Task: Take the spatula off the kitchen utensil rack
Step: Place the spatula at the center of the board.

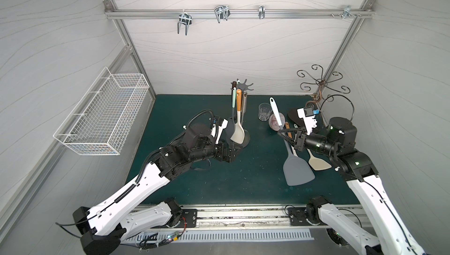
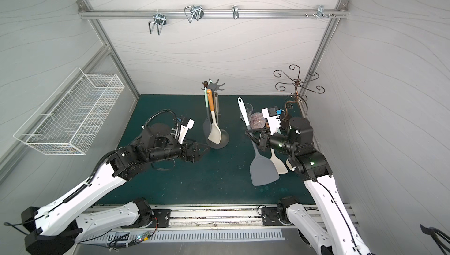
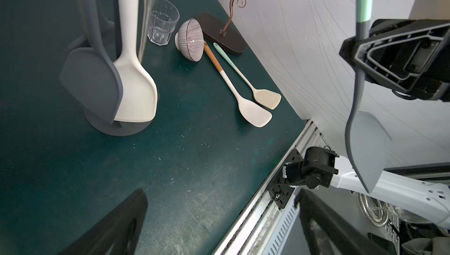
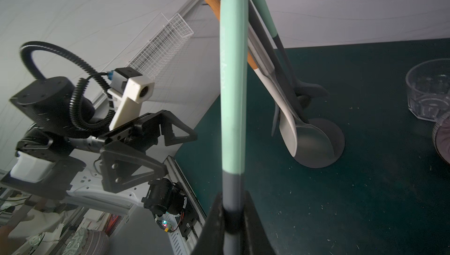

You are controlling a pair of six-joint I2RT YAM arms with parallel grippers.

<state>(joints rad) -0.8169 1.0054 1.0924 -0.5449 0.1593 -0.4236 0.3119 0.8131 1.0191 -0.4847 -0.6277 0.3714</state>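
Nearest me, low in the frame, are the two white-and-black arms: left arm [image 1: 136, 188] reaching in from the lower left, right arm [image 1: 370, 197] from the lower right. Beyond them the dark green worktop [image 1: 219, 183] fills the middle, and the kitchen utensil rack [image 1: 242, 87] stands at centre near the back wall. The spatula [image 1: 298, 171] is off it and well apart, at centre right. The right jaws are clamped on its neck and it hangs blade-down above the worktop. The left jaws are spread wide and empty, near the rack's round base.

My worries, as I judge them:
- Those wide jaws could nudge the base and tip a thin-poled stand loaded with a grey spatula [image 3: 92, 83] and a cream spatula [image 3: 136, 90].
- The grip sits on a slim, smooth neck, so the broad blade could swivel or slip.
- A swing of the long handle could clip the glass tumbler [image 3: 162, 22] or the ribbed bowl [image 3: 190, 39] lying on its side.

The rack is matte dark grey, crowned with a star of short prongs. The held spatula looks like soft matte silicone, with a mint handle and a flat grey blade.
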